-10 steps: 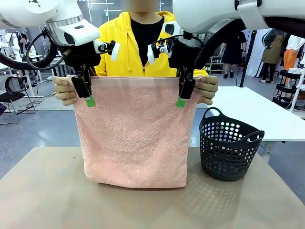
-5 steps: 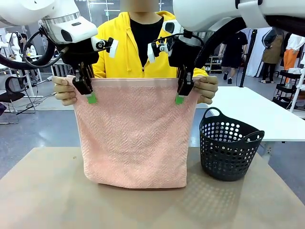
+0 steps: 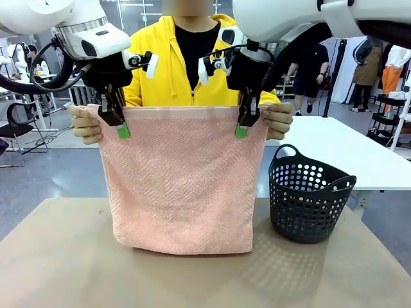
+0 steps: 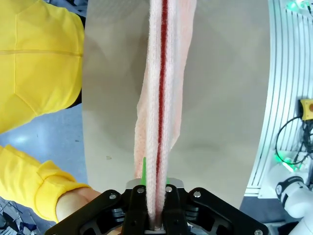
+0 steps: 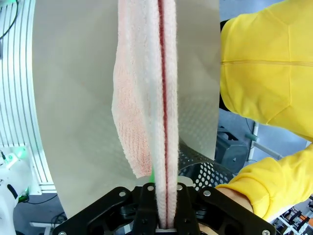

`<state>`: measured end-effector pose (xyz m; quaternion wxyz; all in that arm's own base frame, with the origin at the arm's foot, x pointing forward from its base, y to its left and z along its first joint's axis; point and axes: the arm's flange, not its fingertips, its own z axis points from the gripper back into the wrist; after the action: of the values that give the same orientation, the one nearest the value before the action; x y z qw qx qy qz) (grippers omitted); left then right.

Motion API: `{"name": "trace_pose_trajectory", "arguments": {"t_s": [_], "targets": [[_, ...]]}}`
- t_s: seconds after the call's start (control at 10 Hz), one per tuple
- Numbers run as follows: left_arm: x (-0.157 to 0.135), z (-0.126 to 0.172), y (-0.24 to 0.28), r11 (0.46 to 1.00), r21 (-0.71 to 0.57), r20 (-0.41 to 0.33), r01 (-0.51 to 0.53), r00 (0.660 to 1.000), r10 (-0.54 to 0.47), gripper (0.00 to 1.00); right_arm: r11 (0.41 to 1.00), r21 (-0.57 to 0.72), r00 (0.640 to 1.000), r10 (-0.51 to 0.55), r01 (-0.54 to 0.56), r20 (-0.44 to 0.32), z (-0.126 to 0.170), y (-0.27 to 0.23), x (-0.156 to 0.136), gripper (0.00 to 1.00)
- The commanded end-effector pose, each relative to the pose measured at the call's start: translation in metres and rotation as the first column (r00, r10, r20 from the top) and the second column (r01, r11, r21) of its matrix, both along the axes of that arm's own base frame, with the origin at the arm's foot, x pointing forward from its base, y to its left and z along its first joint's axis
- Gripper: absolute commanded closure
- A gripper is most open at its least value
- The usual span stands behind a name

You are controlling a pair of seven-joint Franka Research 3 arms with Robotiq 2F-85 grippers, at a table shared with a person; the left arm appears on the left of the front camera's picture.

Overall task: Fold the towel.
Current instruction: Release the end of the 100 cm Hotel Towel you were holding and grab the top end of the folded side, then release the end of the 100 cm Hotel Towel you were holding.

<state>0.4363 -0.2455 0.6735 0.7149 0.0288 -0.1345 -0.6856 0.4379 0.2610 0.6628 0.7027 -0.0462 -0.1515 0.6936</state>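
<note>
Right claw (image 5: 164, 196) clamped on towel (image 5: 142, 98), basket (image 5: 203, 169) beyond, yellow sleeve (image 5: 259, 188)

salmon-pink herringbone towel (image 3: 180, 179) — black perforated basket (image 3: 308, 202)

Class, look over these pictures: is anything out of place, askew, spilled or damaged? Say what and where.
Nothing stands out. The towel hangs flat with its top edge level, the left gripper and right gripper shut on it near the corners that the person's hands hold. The basket stands upright on the table beside it.
</note>
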Motion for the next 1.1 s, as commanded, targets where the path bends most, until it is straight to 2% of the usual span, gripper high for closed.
{"name": "trace_pose_trajectory", "arguments": {"t_s": [0.0, 0.1, 1.0], "targets": [[-0.010, -0.011, 0.013, 0.999, 0.008, -0.032, -0.054, 0.998, 0.054, 1.00, 0.999, 0.024, 0.999, -0.032, 0.033, -0.038, -0.013, -0.009, -0.002, 1.00], [0.000, 0.000, 0.000, 1.000, 0.000, 0.000, 0.000, 1.000, 0.000, 1.00, 1.000, 0.000, 1.000, 0.000, 0.000, 0.000, 0.000, 0.000, 0.000, 1.00], [0.000, 0.000, 0.000, 1.000, 0.000, 0.000, 0.000, 1.000, 0.000, 1.00, 1.000, 0.000, 1.000, 0.000, 0.000, 0.000, 0.000, 0.000, 0.000, 1.00]]}}
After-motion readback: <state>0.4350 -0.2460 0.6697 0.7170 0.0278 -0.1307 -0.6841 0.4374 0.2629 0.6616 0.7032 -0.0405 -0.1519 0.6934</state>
